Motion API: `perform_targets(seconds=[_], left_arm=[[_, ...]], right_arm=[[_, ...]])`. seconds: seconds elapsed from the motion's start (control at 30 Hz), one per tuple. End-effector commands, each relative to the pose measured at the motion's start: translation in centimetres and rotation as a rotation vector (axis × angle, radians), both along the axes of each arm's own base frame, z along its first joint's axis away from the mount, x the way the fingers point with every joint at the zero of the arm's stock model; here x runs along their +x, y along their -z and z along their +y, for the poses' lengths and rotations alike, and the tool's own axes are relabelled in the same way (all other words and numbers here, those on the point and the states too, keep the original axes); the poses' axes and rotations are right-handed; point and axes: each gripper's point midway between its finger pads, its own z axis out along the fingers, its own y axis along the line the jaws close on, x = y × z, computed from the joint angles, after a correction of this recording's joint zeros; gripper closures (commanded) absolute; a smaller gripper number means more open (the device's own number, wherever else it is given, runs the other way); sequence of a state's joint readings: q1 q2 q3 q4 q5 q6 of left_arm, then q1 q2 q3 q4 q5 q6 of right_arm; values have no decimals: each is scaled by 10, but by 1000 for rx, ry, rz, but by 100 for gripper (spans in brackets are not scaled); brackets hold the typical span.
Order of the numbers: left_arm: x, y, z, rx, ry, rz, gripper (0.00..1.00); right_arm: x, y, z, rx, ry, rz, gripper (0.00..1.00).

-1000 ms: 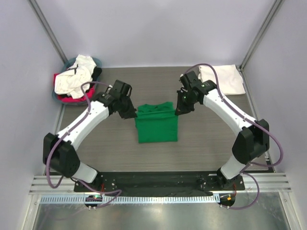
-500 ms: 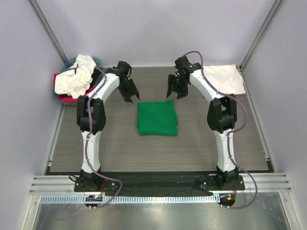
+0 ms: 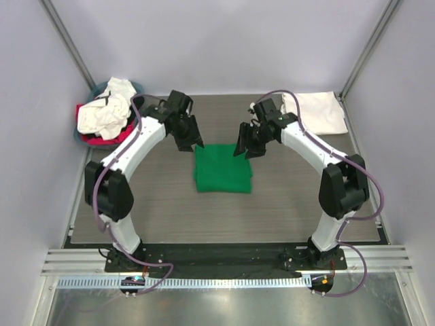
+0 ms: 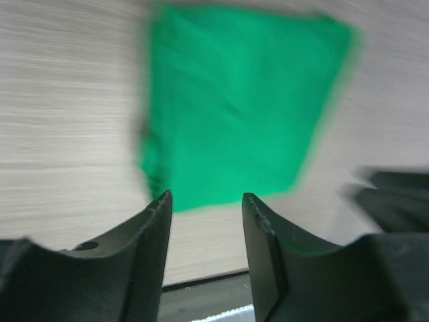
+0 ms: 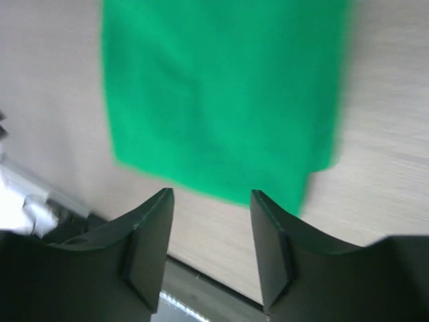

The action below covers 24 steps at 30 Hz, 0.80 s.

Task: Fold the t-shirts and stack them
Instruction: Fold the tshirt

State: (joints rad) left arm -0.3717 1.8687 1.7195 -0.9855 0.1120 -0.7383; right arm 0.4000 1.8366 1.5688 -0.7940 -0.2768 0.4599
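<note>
Both arms swung back in toward bright green folded cotton t-shirt, which lay flat on table centre. Left hand hung over its far-left corner, right hand over far-right; both half open, empty. Shirt lay base-ward of hands. Folded white t-shirt sat nearer right arm.

Blurred green t-shirt in wrist views

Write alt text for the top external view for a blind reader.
A folded green t-shirt lies at the middle of a grey table, with the left pincer and right pincer of two robot arms open and empty near its far corners. A folded white t-shirt lies at far right; a basket of crumpled shirts stands at far left.
</note>
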Motion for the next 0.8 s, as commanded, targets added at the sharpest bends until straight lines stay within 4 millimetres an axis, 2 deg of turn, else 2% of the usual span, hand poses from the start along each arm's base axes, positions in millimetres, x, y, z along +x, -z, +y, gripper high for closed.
perform_targets(seconds=[0.0,0.03,0.07,0.1,0.13,0.17,0.2,0.23,0.27,0.3,0.37,0.4,0.43,0.47,0.5,0.53,0.57,0.6,0.67,0.73,0.77], left_arm=[[-24,-6,-50,-138,69,-62,55],[-32,-3,-60,-183,73,-45,55],[-40,11,-72,-220,96,-30,56],[-47,19,-80,-266,109,0,57],[-50,41,-84,-308,85,25,58],[-52,52,-86,-329,79,40,60],[-55,66,-86,-328,73,54,61],[-59,95,-81,-295,61,87,62],[-63,112,-77,-265,62,115,64],[-67,127,-72,-238,64,141,65],[-87,161,-61,-185,75,225,67],[-93,167,-56,-168,75,241,68],[-109,180,-46,-135,72,280,68],[-112,184,-34,-81,65,266,68],[-117,186,-26,-47,63,268,68],[-129,191,-14,0,61,295,68],[-130,191,-4,49,56,285,68],[-131,186,2,76,73,269,68],[-134,180,19,168,76,269,66],[-136,163,33,239,100,271,65],[-133,157,43,295,93,255,63]], right_arm=[[-30,-2,39,207,-64,6,46],[-38,0,44,226,-78,13,49],[-46,15,45,242,-78,37,49],[-52,20,47,266,-89,53,50],[-49,25,50,285,-96,35,51],[-58,44,45,269,-93,63,52],[-57,56,41,244,-81,61,54],[-58,69,38,226,-75,67,58],[-63,92,31,197,-67,97,59],[-66,106,24,159,-59,110,60],[-82,127,14,127,-49,160,61],[-87,130,11,123,-34,171,61],[-92,133,7,114,-18,176,61],[-103,140,2,108,-9,192,61],[-106,135,0,109,1,179,61],[-112,136,-3,93,20,181,61],[-123,141,-8,79,30,202,61],[-126,136,-8,82,34,186,61],[-140,138,-13,38,57,200,61],[-145,129,-18,9,73,186,61],[-141,124,-21,-11,84,160,61]])
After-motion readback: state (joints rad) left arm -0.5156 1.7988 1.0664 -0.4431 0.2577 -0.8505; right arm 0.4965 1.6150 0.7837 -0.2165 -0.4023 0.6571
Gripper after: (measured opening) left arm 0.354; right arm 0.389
